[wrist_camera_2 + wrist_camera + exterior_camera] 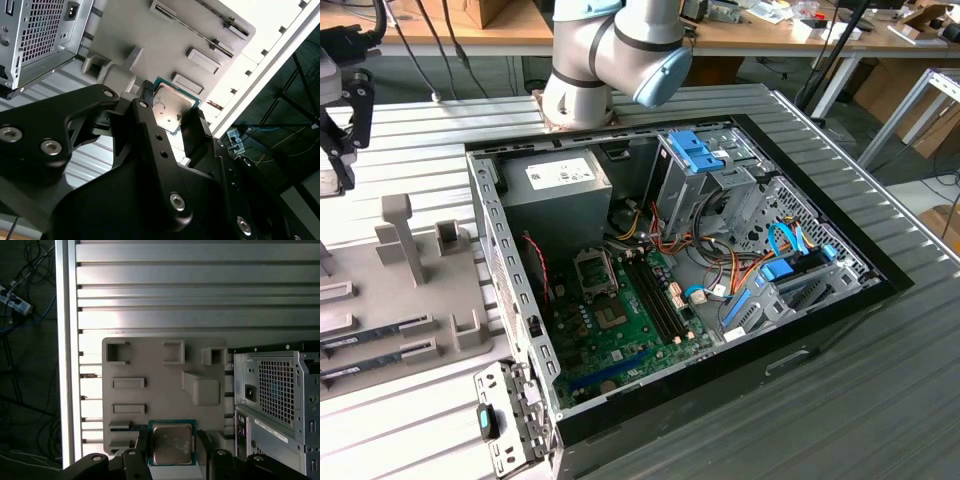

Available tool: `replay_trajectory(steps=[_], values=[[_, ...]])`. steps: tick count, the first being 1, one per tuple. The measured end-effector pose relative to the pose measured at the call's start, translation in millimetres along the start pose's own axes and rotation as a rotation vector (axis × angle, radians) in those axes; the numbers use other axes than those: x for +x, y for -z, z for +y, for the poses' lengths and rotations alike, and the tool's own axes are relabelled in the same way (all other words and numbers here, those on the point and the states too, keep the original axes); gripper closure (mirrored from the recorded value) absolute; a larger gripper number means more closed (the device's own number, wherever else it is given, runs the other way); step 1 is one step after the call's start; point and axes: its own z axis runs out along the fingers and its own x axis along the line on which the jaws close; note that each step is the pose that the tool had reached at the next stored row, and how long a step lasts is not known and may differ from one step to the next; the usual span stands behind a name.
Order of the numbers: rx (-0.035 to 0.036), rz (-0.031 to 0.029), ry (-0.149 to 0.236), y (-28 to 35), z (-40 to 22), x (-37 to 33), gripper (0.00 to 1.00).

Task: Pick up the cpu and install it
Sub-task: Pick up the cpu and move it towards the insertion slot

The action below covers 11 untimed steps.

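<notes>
The exterior view looks down at a slant from high over one corner of the open computer case (pixel 505 250). It takes in the slatted table (pixel 420 140), the arm's base (pixel 575 95) at the far edge and the grey tray (pixel 430 290) at the exterior view's left. The first wrist view faces almost straight down past the gripper (pixel 172 440) onto that tray and the case's rear wall. The second wrist view sits closer and seems tilted, looking over the gripper's black links. Both wrist views share the tray, the case's rear and the cpu (pixel 171 445) clamped in the gripper.
</notes>
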Motion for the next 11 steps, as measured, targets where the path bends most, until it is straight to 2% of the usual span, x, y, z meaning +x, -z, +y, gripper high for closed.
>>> replay_trajectory(steps=[11], values=[[0.0000, 0.0000, 0.000, -0.5, 0.4, -15.5, 0.53]])
